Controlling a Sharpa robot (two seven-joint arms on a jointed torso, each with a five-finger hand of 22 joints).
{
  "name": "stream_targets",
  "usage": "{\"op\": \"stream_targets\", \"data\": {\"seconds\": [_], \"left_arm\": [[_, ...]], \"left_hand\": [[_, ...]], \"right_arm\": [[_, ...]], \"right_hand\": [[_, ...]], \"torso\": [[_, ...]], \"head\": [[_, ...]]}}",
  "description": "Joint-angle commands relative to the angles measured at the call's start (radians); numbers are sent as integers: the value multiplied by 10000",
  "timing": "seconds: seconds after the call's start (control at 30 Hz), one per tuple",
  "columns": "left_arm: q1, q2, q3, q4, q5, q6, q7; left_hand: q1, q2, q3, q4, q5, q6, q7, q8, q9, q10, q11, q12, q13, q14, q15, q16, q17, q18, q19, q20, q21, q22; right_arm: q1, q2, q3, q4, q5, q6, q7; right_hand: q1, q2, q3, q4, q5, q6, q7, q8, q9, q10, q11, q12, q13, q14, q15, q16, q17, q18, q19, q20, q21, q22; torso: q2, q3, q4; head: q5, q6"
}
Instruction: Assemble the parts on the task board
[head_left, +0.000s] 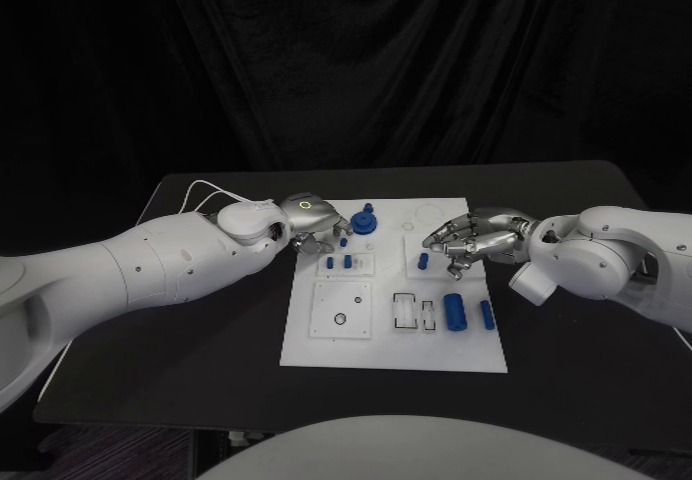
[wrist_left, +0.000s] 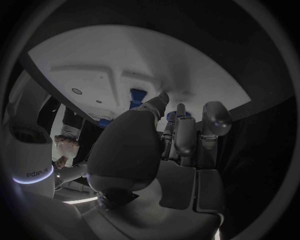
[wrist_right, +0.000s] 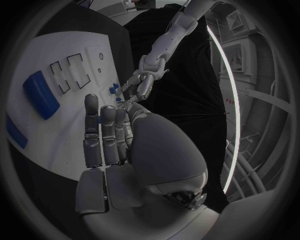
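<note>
The white task board (head_left: 325, 345) lies mid-table. My left hand (head_left: 310, 222) hovers at its far left corner, fingers loosely bent over two small blue pegs (head_left: 339, 262) and holding nothing I can see. A blue knob part (head_left: 364, 220) stands just beyond its fingertips. In the left wrist view the hand (wrist_left: 156, 150) faces the board (wrist_left: 125, 55) with a blue peg (wrist_left: 136, 97) near the thumb tip. My right hand (head_left: 469, 240) floats over the board's right edge. In its wrist view its fingers (wrist_right: 100, 130) lie straight and bare above the board (wrist_right: 69, 45).
A thick blue cylinder (head_left: 453, 312) and a thinner blue piece (head_left: 486, 314) lie at the board's near right, beside two outlined slots (head_left: 407, 312). Another small blue peg (head_left: 423, 261) stands under the right hand. A black ring (head_left: 340, 319) marks the near left square. Black table (head_left: 577, 340) surrounds the board.
</note>
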Motion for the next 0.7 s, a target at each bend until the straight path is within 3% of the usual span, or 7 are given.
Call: {"op": "stream_targets", "data": {"seconds": [0.03,0.27,0.33,0.4,0.5,0.6,0.7], "left_arm": [[-22,-71,7,-50,4,-657,-647],[-15,-871,8,387,117,-2500,-999],[-6,-1260,10,786,628,-3385,-833],[28,-1810,30,1417,1535,-4327,-518],[148,-2475,50,2178,2731,-4999,-70],[249,-3093,45,2861,4163,-5358,724],[290,-3462,23,3319,5694,-5577,1801]], "left_hand": [[-9,-86,-55,23,-65,-102,81,-14,-64,-16,60,-53,-6,-63,48,-53,-42,14,-54,35,-73,1166],[224,-77,51,10,163,628,156,210,-182,140,-73,29,40,-940,18,-1165,-1573,140,-567,96,-1109,937],[328,-110,151,40,256,1216,96,402,-180,221,-136,138,101,-1704,23,-1899,-2456,276,-1247,173,-2235,699],[596,-256,350,10,502,1897,90,546,-231,239,-222,302,196,-3386,66,-3449,-4350,581,-2658,276,-4580,219],[562,-380,439,56,617,2021,235,437,-360,134,-45,434,292,-3908,203,-3983,-4555,621,-3291,385,-5313,171],[465,-352,439,197,775,2064,326,244,-546,-444,77,652,442,-4912,662,-4914,-4909,555,-4237,519,-5879,169],[176,-5,437,635,1835,2571,379,356,-568,-835,177,771,406,-5723,1122,-6263,-5710,358,-5579,738,-6917,-190]], "right_arm": [[-24,-45,6,55,-14,146,-146],[70,-218,8,304,-14,-176,-94],[198,-257,8,377,-14,-290,-77],[411,-293,8,454,-25,-425,-74],[713,-306,8,502,-264,-536,-86],[1010,-269,8,509,-1096,-617,9],[1189,-256,8,557,-2231,-792,188]], "right_hand": [[74,-9,55,2,17,62,-1,47,-11,19,-26,1,-18,-106,3,-43,-31,105,25,29,30,212],[66,-43,56,-7,-5,68,1,54,-31,-1,-22,-24,-45,-214,9,-121,-143,101,8,30,29,210],[69,-64,76,-25,-3,73,2,57,-62,-13,-25,-78,-95,-41,2,31,6,106,23,26,49,212],[55,-85,109,-50,3,87,-9,68,-121,12,-42,-148,-185,388,-30,357,262,115,160,3,156,227],[15,-153,172,-85,27,106,-36,84,-232,26,-83,-325,-375,653,-96,396,32,89,513,-63,541,272],[42,-245,292,-174,252,169,-65,131,-325,-24,-121,-670,-655,785,-158,274,-355,27,873,-132,1058,346],[476,-553,659,-616,1310,429,-70,264,-345,-80,-139,-1198,-1029,310,-207,-289,-1110,115,541,-209,625,246]], "torso": [[-4,-5,-1],[-1,-5,-3],[3,-8,-1],[0,-17,-1],[7,-31,-21],[17,-27,-24],[60,-31,-22]], "head": [[-19,2],[29,2],[29,2],[42,2],[116,2],[189,2],[261,2]]}}
